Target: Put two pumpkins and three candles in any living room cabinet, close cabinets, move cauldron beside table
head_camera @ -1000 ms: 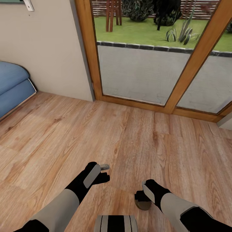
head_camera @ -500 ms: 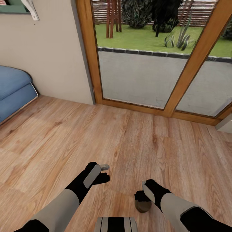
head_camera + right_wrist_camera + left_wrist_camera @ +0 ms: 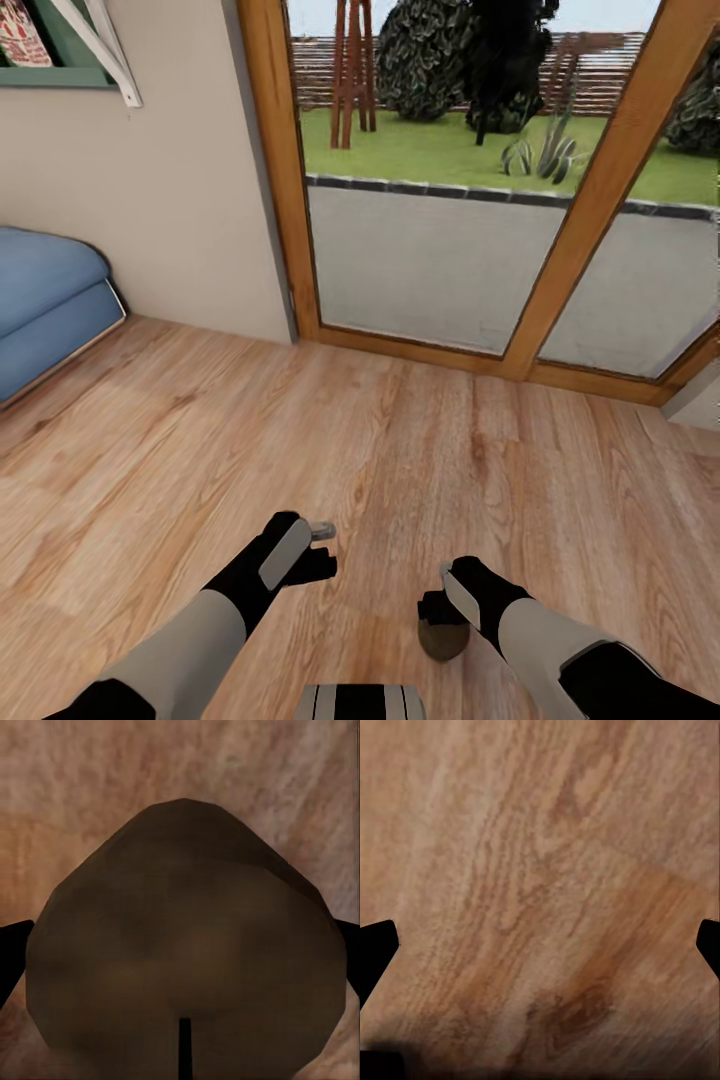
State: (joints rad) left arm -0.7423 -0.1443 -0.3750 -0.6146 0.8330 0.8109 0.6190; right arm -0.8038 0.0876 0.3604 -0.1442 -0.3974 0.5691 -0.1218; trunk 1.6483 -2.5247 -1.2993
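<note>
Even daylight through the glass door [image 3: 430,250] (wrist views soft, blurry)

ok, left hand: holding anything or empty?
Empty. In the left wrist view the two dark fingertips sit wide apart with bare wooden floor between them; nothing is gripped by the left hand.

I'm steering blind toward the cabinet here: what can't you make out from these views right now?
- Candle: head view, the right gripper covers its top; right wrist view, too close and blurred.
- Left gripper: head view, its fingers are foreshortened; left wrist view, fingertips cut by the edges.
- Blue sofa: cut off by the head view's edge.
</note>
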